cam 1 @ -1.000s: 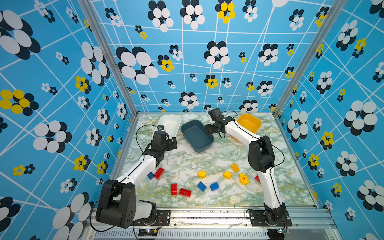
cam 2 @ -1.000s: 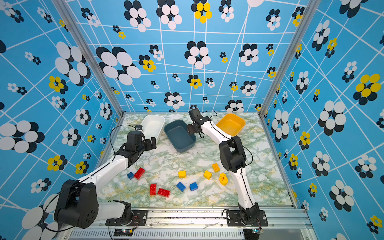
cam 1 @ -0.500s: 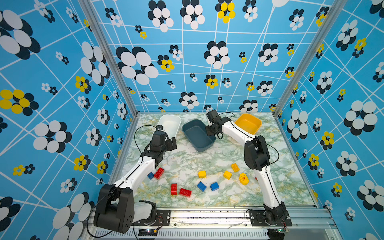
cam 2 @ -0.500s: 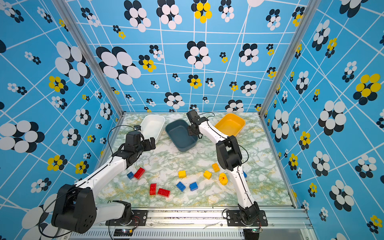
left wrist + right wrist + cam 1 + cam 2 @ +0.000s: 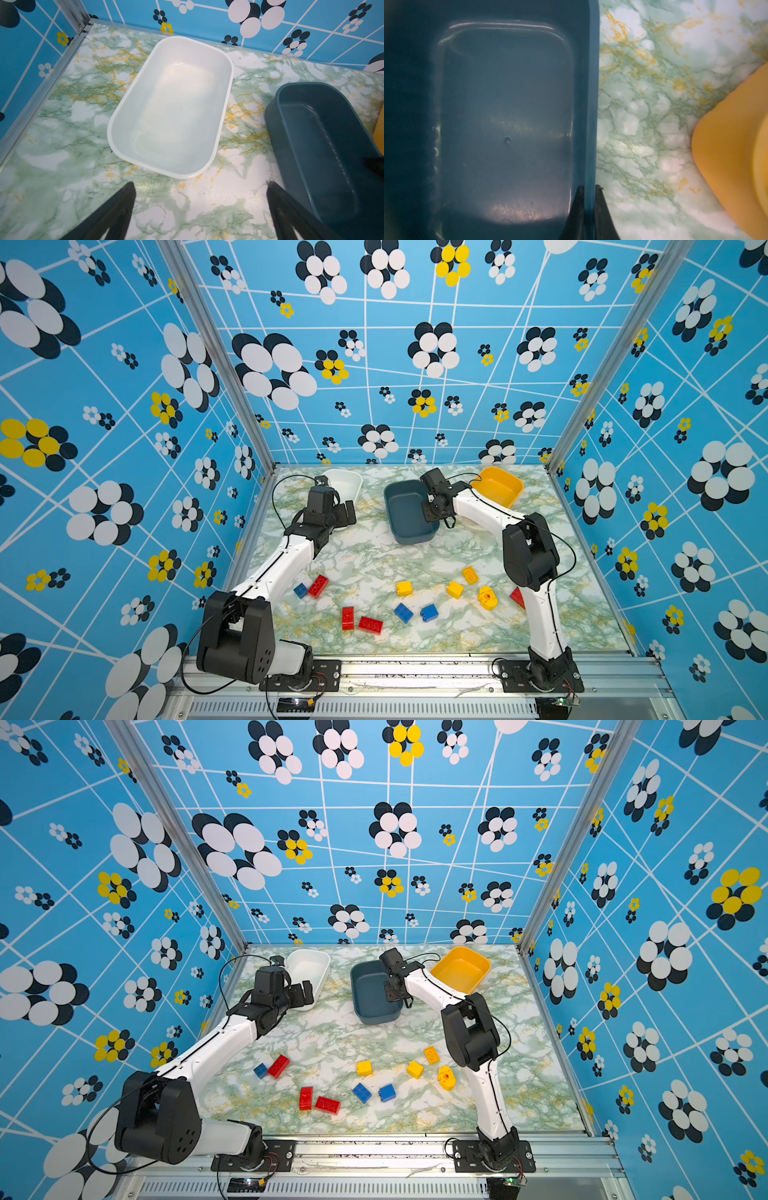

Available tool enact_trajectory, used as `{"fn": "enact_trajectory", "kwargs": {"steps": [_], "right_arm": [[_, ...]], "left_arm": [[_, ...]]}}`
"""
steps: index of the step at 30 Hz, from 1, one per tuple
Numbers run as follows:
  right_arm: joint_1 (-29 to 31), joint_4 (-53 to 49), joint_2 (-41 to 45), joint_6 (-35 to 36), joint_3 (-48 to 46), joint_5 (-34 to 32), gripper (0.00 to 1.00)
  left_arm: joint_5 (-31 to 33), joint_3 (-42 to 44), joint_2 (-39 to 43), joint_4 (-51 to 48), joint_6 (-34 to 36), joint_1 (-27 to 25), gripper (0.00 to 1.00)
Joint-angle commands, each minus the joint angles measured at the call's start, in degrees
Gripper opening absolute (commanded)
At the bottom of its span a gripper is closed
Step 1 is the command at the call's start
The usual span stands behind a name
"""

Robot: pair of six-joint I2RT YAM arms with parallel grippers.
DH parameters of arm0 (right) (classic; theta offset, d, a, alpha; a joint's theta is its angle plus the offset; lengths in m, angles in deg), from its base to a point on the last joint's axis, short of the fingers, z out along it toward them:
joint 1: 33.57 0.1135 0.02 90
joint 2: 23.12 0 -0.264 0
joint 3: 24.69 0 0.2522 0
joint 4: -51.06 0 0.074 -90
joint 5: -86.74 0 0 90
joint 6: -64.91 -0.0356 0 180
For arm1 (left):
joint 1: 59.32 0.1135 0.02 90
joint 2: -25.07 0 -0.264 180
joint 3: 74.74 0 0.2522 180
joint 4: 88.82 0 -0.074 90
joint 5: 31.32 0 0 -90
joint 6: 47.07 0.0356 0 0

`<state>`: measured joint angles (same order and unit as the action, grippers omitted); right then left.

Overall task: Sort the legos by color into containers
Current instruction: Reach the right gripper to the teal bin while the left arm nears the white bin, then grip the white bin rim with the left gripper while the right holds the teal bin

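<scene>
**A:** Right gripper (image 5: 588, 199)?
**B:** Closed, pinching the right long wall of the teal tub (image 5: 405, 510). The tub's long axis runs far to near. Yellow tub (image 5: 498, 485) just to the right.
**A:** Left gripper (image 5: 200, 197)?
**B:** Jaws wide apart, empty, at the near end of the white tub (image 5: 172, 99).
**A:** Bricks (image 5: 403, 588)?
**B:** Loose on the near table (image 5: 374, 556), well apart from both grippers. One red brick (image 5: 516, 596) is half hidden behind the right arm (image 5: 528, 560).

No writing, label, brand or number can be read anywhere in these views. The walls carry only a flower print.
</scene>
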<state>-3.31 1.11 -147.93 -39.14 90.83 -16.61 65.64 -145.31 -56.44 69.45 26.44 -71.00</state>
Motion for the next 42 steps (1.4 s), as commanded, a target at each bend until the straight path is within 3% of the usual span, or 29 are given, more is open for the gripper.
{"fn": "enact_trajectory", "kwargs": {"steps": [1, 6, 10, 14, 24, 42], "right_arm": [[-0.54, -3.06, 3.3, -1.15, -2.88, -4.51, 0.07], [-1.84, -4.61, 5.05, -2.29, -4.76, -4.63, 0.15], [-2.32, -4.85, 7.73, -2.79, -5.34, -2.88, 0.48], [-2.4, -5.9, 10.01, -3.37, -4.73, -1.54, 0.6], [-2.4, -7.9, 15.94, -4.43, -4.8, -0.2, 0.65], [-2.49, -7.76, 18.51, -4.05, -6.04, 0.21, 0.66]], "left_arm": [[-1.99, -5.24, -3.33, -5.05, 0.05, -0.53, 0.99], [-5.4, -13.18, -11.05, -10.41, 0.87, -0.4, 0.99], [-6.97, -19.9, -18.08, -15.83, 1.37, -0.45, 0.99], [-6.91, -24.75, -23.3, -18.9, 1.32, -0.18, 0.99], [-12.37, -37.62, -35.88, -33.29, 1.6, 0.03, 0.99], [-18.26, -34.29, -33.83, -34.93, -2.66, -5.88, 0.87]]}}
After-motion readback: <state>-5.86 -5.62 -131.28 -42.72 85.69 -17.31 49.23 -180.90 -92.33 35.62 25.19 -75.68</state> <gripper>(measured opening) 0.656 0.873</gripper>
